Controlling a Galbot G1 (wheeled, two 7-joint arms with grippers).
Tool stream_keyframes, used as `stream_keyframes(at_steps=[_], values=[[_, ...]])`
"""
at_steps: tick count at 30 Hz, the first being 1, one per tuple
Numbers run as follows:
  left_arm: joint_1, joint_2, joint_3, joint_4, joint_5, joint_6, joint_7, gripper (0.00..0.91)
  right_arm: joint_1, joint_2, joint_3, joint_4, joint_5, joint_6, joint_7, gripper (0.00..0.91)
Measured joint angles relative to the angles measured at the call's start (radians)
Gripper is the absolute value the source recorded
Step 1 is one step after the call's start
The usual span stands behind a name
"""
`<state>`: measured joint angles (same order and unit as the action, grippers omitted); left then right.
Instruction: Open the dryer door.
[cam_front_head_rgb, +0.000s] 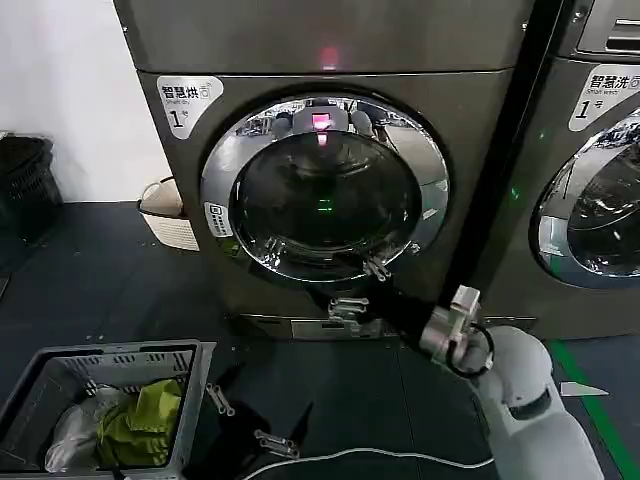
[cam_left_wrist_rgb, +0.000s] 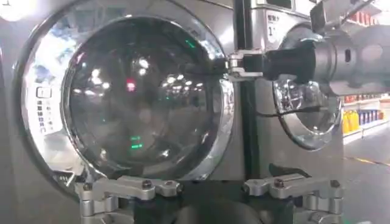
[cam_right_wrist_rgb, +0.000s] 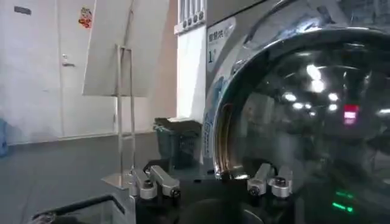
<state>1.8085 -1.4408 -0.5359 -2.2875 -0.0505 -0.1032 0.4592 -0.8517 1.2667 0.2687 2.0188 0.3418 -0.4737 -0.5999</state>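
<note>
Right claw (cam_front_head_rgb: 376, 268) is near door (cam_front_head_rgb: 325, 190) under label "1" (cam_front_head_rgb: 186, 103).

— Right arm (cam_front_head_rgb: 535, 400): white, rounded shell, glossy. Silver cuff at the wrist (cam_front_head_rgb: 447, 335), black cable looped beside it.

— Past the cuff?

— Black forearm section, then the right gripper (cam_front_head_rgb: 376, 268), small silver metal fingers.

— Left gripper (cam_front_head_rgb: 245, 420)?

— Black body, silver linkage fingers (cam_left_wrist_rgb: 125, 187), dark round screws at the joints. Same build on the right one close up: silver links (cam_right_wrist_rgb: 155, 181), black bolts.

— Cables?

— Thin white one (cam_front_head_rgb: 380, 455) trailing low.
</note>
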Motion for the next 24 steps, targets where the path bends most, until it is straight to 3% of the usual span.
stream_keyframes(at_steps=[24], values=[[-0.010,-0.011,0.000,0.014,0.015,0.002,0.017,0.907,0.153,0.067,-0.240,-0.190,-0.007,0.072,0.204,0.878]])
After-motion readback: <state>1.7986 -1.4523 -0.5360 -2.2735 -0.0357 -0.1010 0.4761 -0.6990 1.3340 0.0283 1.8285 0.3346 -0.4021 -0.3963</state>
